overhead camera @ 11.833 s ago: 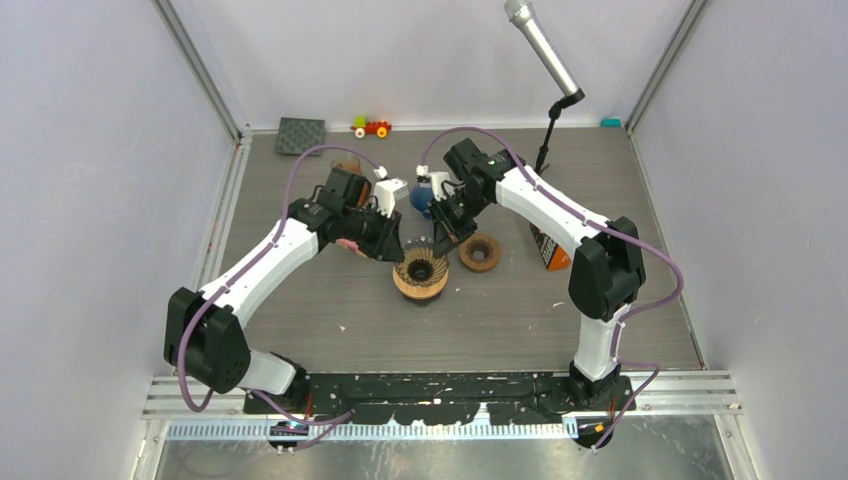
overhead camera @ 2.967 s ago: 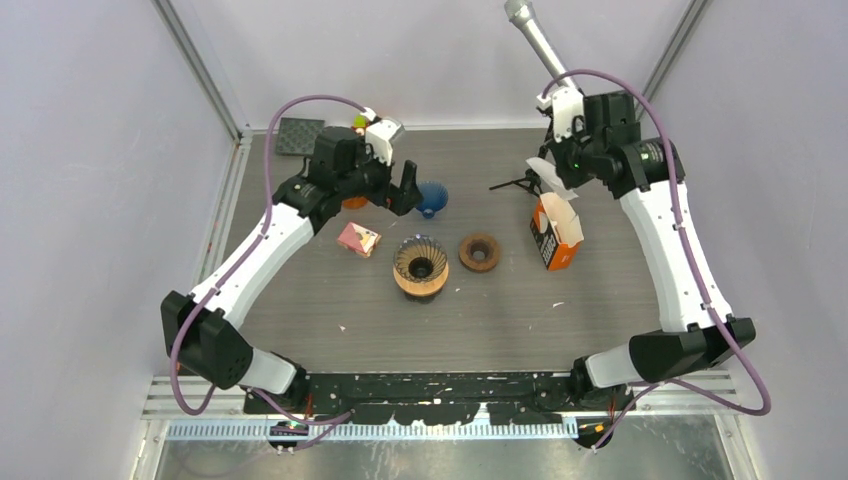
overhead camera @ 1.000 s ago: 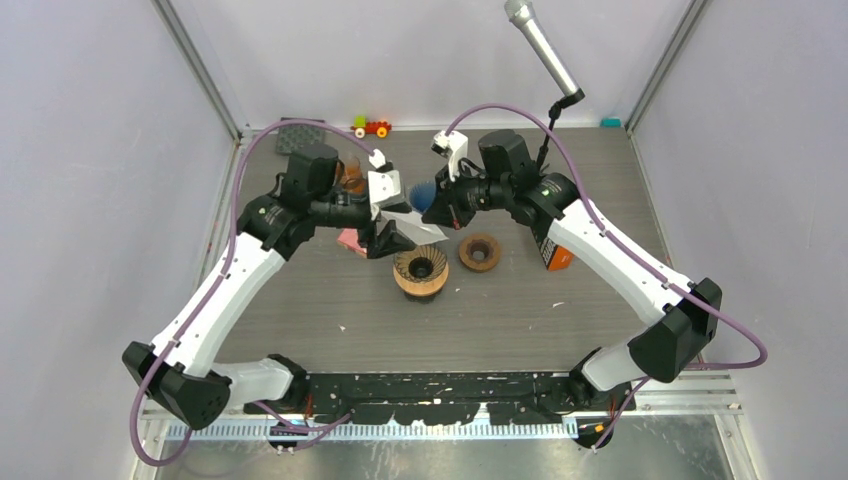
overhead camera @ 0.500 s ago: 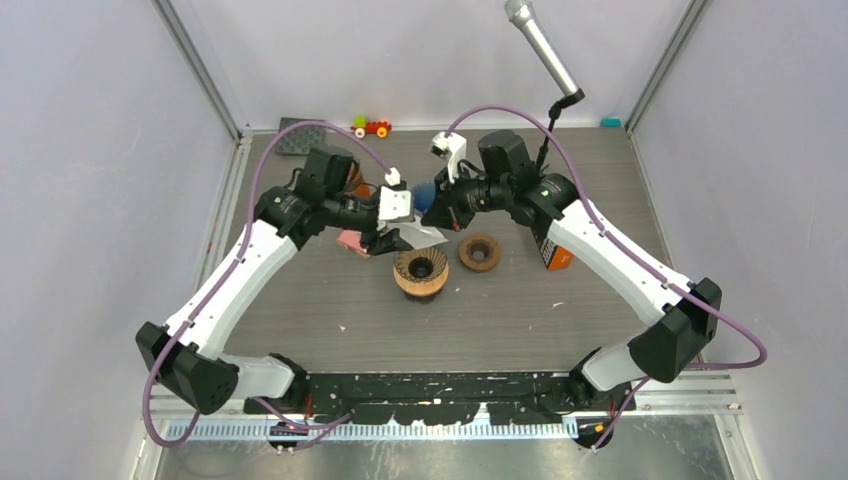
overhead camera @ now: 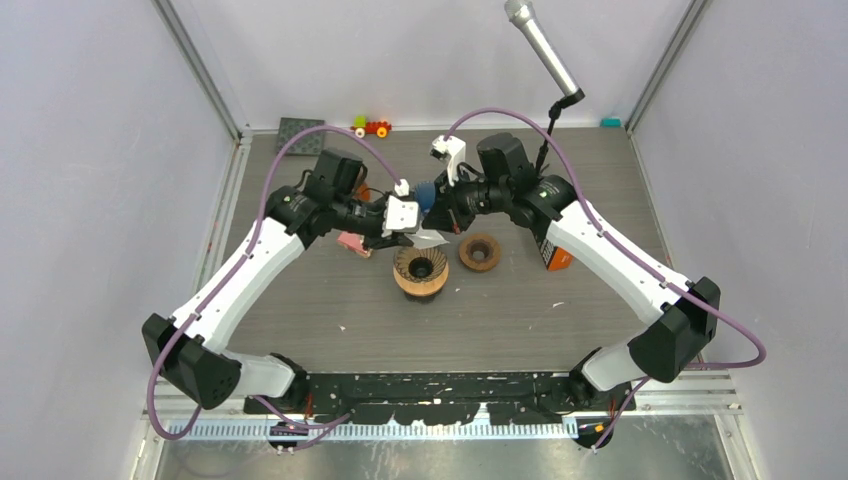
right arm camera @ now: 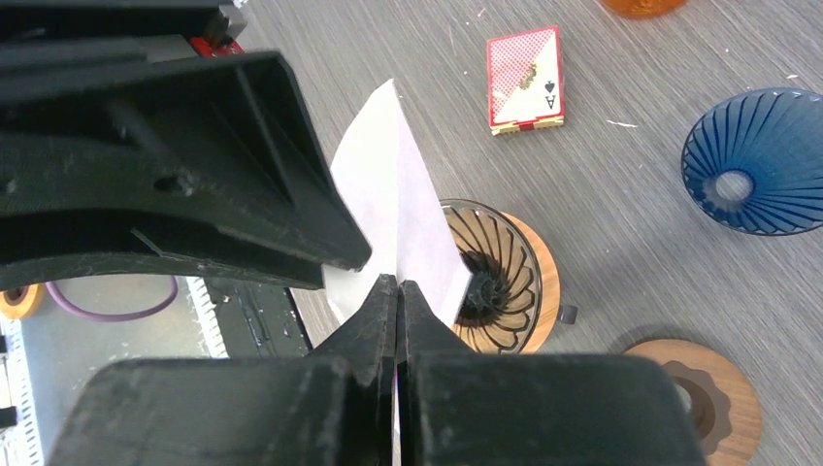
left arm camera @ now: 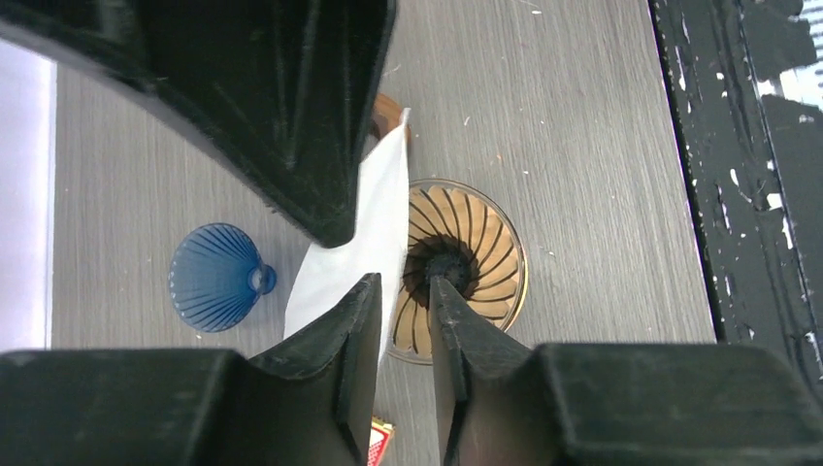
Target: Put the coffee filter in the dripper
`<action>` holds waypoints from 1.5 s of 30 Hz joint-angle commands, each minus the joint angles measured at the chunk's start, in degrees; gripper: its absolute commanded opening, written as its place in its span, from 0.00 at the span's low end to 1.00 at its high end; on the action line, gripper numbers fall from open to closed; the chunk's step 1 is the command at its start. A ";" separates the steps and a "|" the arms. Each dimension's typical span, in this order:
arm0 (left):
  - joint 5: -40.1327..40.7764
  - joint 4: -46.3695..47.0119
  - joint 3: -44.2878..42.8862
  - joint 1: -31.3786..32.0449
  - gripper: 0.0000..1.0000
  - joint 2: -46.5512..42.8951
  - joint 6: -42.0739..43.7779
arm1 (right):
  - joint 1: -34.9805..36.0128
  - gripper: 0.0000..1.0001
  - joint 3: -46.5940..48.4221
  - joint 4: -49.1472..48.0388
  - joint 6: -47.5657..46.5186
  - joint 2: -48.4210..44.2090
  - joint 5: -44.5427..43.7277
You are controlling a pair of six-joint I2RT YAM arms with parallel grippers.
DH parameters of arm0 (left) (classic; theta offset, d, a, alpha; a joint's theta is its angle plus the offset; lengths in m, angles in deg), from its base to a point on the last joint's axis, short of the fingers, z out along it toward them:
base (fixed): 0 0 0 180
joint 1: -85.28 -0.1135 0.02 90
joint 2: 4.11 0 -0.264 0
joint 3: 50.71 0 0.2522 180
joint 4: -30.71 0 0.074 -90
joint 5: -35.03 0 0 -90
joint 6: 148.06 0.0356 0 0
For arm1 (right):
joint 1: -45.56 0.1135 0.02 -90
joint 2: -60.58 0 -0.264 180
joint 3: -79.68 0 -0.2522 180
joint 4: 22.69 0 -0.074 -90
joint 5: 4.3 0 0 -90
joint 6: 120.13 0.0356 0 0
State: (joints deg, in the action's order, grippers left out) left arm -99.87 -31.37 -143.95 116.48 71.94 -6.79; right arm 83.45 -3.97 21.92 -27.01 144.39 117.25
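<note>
The right gripper (right arm camera: 398, 289) is pressed fully closed on the bottom edge of the white paper coffee filter (right arm camera: 400, 209). It holds the filter edge-on, so that it stands up as a flattened, pointed sheet. The left gripper (left arm camera: 406, 291) meets it from the opposite side with its jaws only narrowly parted. One edge of the filter shows in that gap, but whether the fingers touch the paper cannot be told.

The filter is in the air above the counter (overhead camera: 500, 310), over the back rim of the amber ribbed dripper (right arm camera: 505, 282), and is not seated in it. The dripper stands upright on its round wooden base with its cone empty.

A wooden ring (right arm camera: 699, 398) lies just beside the dripper. A blue ribbed dripper (right arm camera: 752, 175) lies on its side farther back. A red-backed pack of playing cards (right arm camera: 525, 78) lies flat on the counter, apart from both.
</note>
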 commanded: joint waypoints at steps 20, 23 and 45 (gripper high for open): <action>0.30 1.30 4.29 2.64 0.00 -3.20 -1.92 | 0.24 0.34 -0.29 -2.20 -1.71 -0.99 -1.82; 0.83 1.32 4.42 3.06 0.00 -3.13 -2.00 | 0.20 0.38 -0.44 -1.93 -1.60 -0.43 -1.68; 3.04 2.42 5.20 3.67 0.00 -3.04 -0.78 | 0.26 0.45 -5.01 -3.14 -3.38 -4.75 2.93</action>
State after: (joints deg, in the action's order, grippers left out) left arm -96.90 -31.22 -138.99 119.82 70.19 -8.13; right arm 83.45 -9.50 21.37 -29.83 142.53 119.37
